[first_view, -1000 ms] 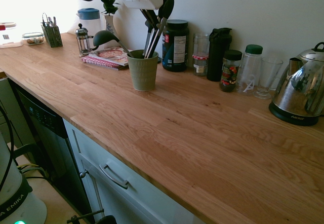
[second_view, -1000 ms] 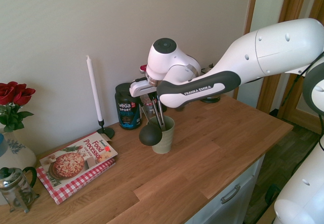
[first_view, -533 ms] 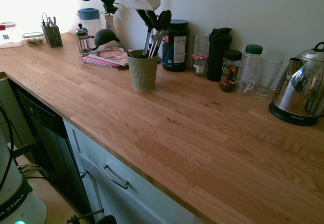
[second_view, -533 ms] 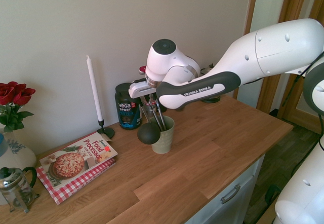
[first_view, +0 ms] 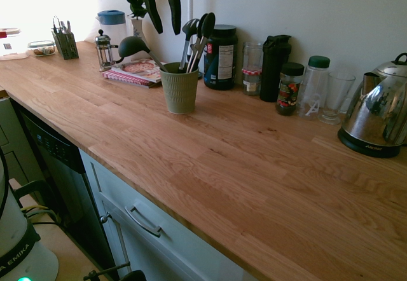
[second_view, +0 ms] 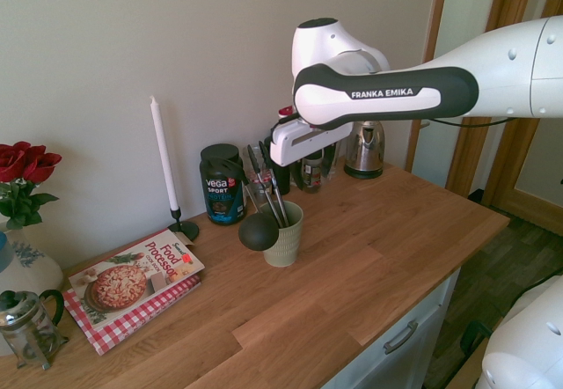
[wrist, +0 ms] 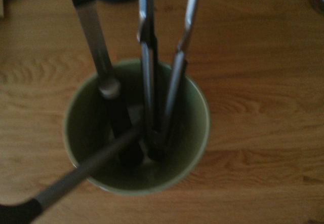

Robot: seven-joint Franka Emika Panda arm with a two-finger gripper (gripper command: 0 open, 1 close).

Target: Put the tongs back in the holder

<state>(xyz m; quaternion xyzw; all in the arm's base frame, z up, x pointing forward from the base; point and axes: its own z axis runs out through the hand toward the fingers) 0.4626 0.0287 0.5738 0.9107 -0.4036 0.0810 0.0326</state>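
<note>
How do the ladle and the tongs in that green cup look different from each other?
The ladle ends in one broad, dark bowl, while the tongs have two slim metal arms. The ladle leans out over the rim toward the French press; the tongs stand more upright. Both rest in the ribbed green cup.

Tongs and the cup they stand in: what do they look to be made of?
The tongs look like satin metal, given their silvery glints, with dark tips that could be plastic or silicone. The holder seems to be glazed ceramic: ribbed olive-green outside, with a soft sheen along its rim.
</note>
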